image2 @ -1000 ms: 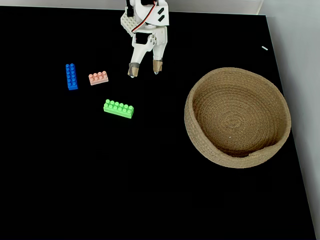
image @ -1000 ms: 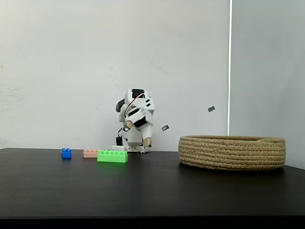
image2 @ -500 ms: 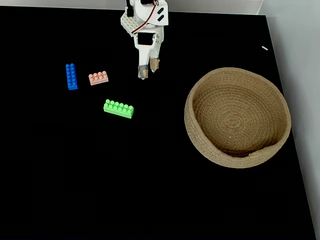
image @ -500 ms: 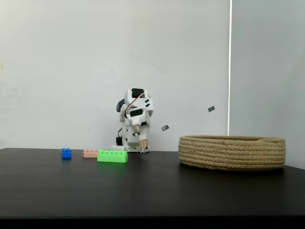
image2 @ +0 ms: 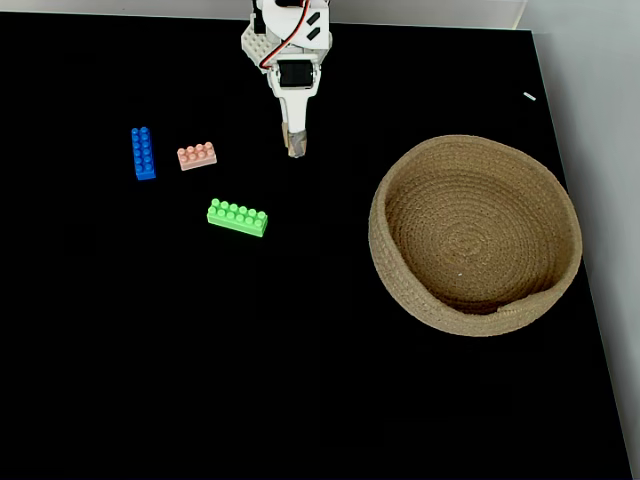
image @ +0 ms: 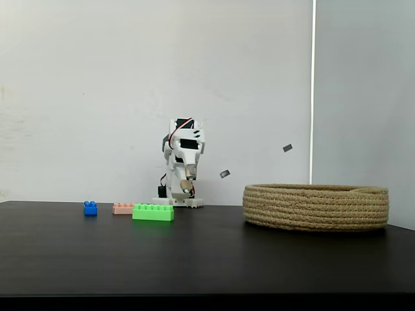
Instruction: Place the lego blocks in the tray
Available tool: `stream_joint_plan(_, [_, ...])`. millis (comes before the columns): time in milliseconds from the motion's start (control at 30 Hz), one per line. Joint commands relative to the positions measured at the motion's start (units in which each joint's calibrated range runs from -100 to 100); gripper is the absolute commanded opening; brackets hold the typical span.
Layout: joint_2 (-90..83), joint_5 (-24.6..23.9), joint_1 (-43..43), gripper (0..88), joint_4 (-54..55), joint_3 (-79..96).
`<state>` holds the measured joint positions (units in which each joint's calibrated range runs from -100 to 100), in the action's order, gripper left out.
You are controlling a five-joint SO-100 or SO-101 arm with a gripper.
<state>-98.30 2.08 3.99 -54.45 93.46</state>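
Three lego blocks lie on the black table at the left. The green block (image2: 237, 217) (image: 153, 212) is nearest the middle, the pale pink block (image2: 197, 156) (image: 122, 208) sits behind it, and the blue block (image2: 143, 153) (image: 90, 208) is farthest left. The tan rope tray (image2: 475, 234) (image: 316, 207) stands at the right with nothing in it. My white gripper (image2: 296, 146) (image: 187, 188) hangs near the arm's base, partly open and holding nothing, right of the pink block and behind the green one.
The arm's base (image2: 288, 25) stands at the table's back edge. A white wall rises behind the table. Small grey marks (image: 287, 148) hang on the wall. Open black tabletop (image2: 250, 380) lies in front of the blocks and tray.
The gripper's fingers have closed from wide open to partly open, and the gripper has turned and drawn back slightly toward the base. Blocks and tray have not moved.
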Motion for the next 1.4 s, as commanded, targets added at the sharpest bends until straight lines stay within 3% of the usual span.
stream_joint_plan(0, [-0.32,-1.56,1.04,11.7,0.93,-4.4])
stream_joint_plan(333, [45.34,-6.54,6.31,14.6,-0.49,-37.78])
stream_joint_plan(567, [69.84,-6.01,10.44,17.2,-0.49,-51.74])
stream_joint_plan(1367, [94.69,-7.67,13.49,22.7,-2.07,-70.89])
